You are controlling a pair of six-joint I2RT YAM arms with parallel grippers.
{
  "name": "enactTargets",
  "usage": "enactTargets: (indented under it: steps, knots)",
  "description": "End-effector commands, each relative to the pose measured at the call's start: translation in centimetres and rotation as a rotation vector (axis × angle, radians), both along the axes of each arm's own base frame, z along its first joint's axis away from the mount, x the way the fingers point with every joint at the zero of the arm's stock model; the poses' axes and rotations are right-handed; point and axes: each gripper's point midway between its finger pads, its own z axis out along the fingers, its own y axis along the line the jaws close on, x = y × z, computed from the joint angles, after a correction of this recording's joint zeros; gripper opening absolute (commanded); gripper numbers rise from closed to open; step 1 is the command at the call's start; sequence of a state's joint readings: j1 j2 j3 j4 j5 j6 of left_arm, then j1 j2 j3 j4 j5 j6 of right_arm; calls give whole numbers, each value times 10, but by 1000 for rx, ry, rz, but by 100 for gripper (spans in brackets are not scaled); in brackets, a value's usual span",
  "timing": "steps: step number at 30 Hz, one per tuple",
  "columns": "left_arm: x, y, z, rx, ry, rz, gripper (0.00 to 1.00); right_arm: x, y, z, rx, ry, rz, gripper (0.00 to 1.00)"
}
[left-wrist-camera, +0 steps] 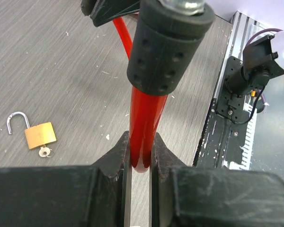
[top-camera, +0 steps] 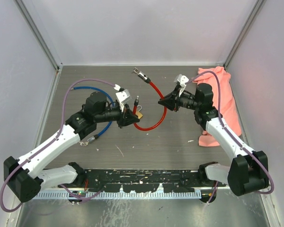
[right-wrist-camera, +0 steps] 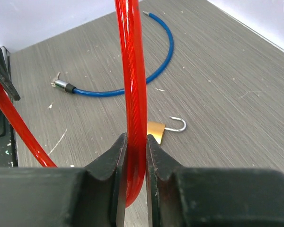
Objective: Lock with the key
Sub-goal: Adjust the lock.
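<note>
A brass padlock [left-wrist-camera: 40,135] lies on the table with its shackle swung open and the key [left-wrist-camera: 45,152] at its base; it also shows as the padlock [top-camera: 139,114] and the padlock [right-wrist-camera: 156,130]. My left gripper [left-wrist-camera: 141,151] is shut on one straight end of a red cable [left-wrist-camera: 144,113], just below its black sleeve [left-wrist-camera: 168,47]. My right gripper [right-wrist-camera: 136,146] is shut on the same red cable [right-wrist-camera: 132,71] further along. From above, the left gripper [top-camera: 132,118] and right gripper [top-camera: 162,100] face each other with the red cable [top-camera: 156,122] sagging between them.
A blue cable [top-camera: 105,126] curls at the left, and the blue cable [right-wrist-camera: 132,85] lies beyond the padlock. A pink cloth [top-camera: 222,94] is bunched at the right wall. The red cable's free metal end [top-camera: 141,74] points to the back. A black rail [top-camera: 142,182] runs along the near edge.
</note>
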State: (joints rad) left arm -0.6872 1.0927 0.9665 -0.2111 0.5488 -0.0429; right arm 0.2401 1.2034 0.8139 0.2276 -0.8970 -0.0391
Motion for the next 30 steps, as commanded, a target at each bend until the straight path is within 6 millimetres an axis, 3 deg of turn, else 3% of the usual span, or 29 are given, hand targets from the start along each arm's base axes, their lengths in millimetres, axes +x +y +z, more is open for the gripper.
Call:
enactTargets:
  steps: [1,9,15,23,26,30]
  knots:
    - [9,-7,6,-32,1,30,0,4,-7,20,-18,-107,-36,1]
    - [17,5,17,10,-41,99,0,8,-26,14,267,195,-22,1]
    - [30,18,19,12,-68,218,0,15,-34,-26,351,431,-134,1]
    - [31,31,53,-61,-150,280,0,12,-32,-39,548,654,-108,1]
    - [24,29,59,-101,-134,266,0,12,-32,-31,609,677,-81,1]
    - [17,22,49,-130,-68,236,0,9,-33,-6,678,651,-27,1]
